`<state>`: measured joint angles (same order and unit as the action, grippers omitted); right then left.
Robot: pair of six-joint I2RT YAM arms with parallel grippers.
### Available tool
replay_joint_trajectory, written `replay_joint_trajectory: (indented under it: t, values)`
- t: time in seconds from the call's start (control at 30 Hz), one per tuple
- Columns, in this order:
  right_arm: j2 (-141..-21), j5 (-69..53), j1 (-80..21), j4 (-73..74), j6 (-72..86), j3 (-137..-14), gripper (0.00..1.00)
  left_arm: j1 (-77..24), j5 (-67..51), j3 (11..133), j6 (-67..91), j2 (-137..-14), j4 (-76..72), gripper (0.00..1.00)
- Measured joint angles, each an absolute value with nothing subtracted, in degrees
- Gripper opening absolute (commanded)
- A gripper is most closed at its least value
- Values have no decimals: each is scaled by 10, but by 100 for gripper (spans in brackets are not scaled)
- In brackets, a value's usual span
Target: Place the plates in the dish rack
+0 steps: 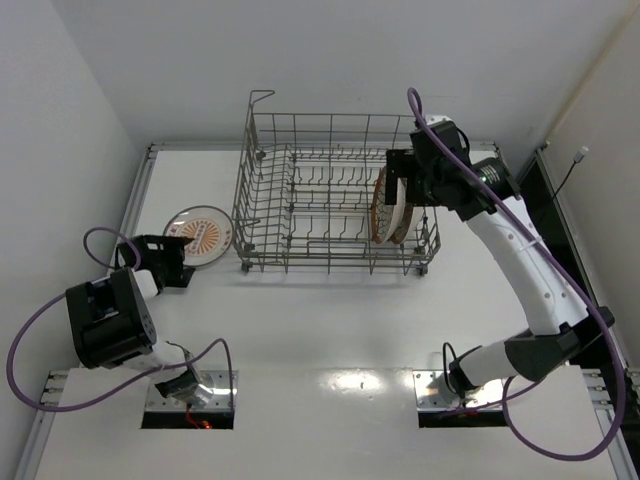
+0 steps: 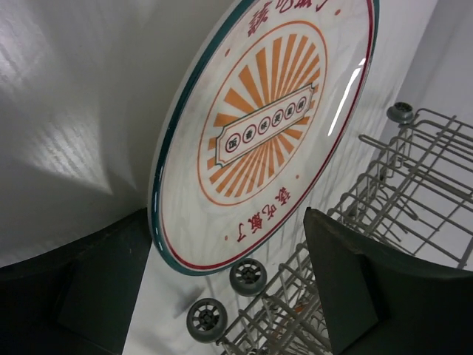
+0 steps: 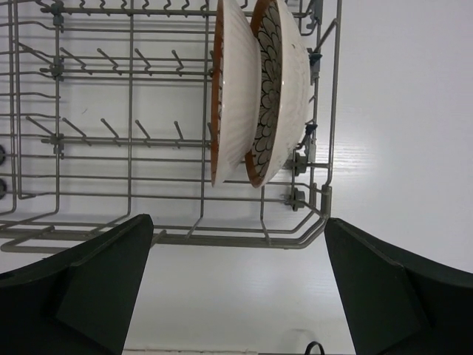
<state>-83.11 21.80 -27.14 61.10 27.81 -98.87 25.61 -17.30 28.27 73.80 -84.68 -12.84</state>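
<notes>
The white-rimmed plate with the orange sunburst centre point(image 1: 200, 234) lies flat on the table, just left of the dish rack point(image 1: 300, 205). My left gripper point(image 1: 185, 258) is open at the plate's near edge. In the left wrist view the plate point(image 2: 259, 126) takes up the upper middle of the frame and its teal rim reaches down between my open fingers point(image 2: 362, 288) without touching them. Two brown-rimmed plates point(image 1: 390, 207) stand upright between tines at the rack's right end. My right gripper point(image 1: 405, 185) is open and empty above them. In the right wrist view both plates point(image 3: 255, 96) stand side by side, clear of the gripper point(image 3: 240, 288).
The rack's small grey wheels point(image 2: 247, 277) sit right beside the sunburst plate's edge. The rack's wire wall point(image 2: 414, 170) rises to the right of the left gripper. A raised wire loop point(image 1: 262, 97) stands at the rack's far left corner. White walls close the table's left and back.
</notes>
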Motion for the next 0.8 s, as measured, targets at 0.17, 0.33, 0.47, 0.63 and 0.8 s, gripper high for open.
replay_joint_trajectory:
  t: [0.17, 0.33, 0.47, 0.63, 0.8]
  values:
    - [-814, 223, -266, 625, 283, -979, 99, 256, -180, 281, 754, -873, -172, 57]
    - [-810, 225, -259, 635, 286, -976, 99, 256, -175, 288, 747, -906, -173, 23]
    - [-809, 225, -253, 640, 287, -971, 99, 256, -171, 291, 742, -912, -171, 13]
    - [-809, 225, -251, 645, 291, -967, 99, 256, -165, 292, 740, -912, -174, 1]
    - [-809, 224, -248, 646, 294, -967, 99, 256, -163, 303, 743, -907, -176, 0]
